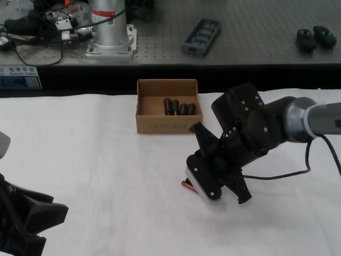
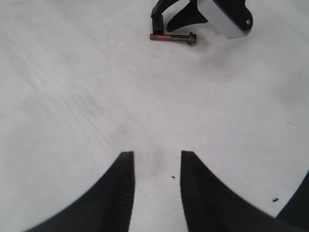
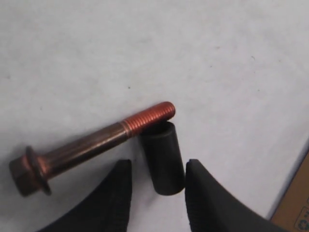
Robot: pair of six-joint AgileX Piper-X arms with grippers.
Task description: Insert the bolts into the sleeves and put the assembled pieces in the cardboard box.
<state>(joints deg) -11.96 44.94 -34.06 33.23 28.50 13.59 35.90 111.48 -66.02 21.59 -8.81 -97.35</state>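
Note:
A copper-coloured bolt (image 3: 87, 147) lies flat on the white cloth (image 1: 106, 170). A short black sleeve (image 3: 163, 157) rests beside its threaded tip. My right gripper (image 3: 158, 169) is low over the cloth with one finger on each side of the sleeve; one finger touches it and a narrow gap shows at the other. In the high view that gripper (image 1: 196, 175) sits in front of the cardboard box (image 1: 167, 125), with the bolt (image 1: 187, 184) at its tip. My left gripper (image 2: 153, 162) hangs open over bare cloth at the near left, facing the bolt (image 2: 172, 37).
The cardboard box holds several dark assembled pieces (image 1: 178, 106). The right arm's cable (image 1: 287, 173) trails across the cloth. Behind the cloth, a perforated bench carries a metal post (image 1: 109, 24), a blue rack (image 1: 201, 34) and two green-and-black parts (image 1: 315, 38).

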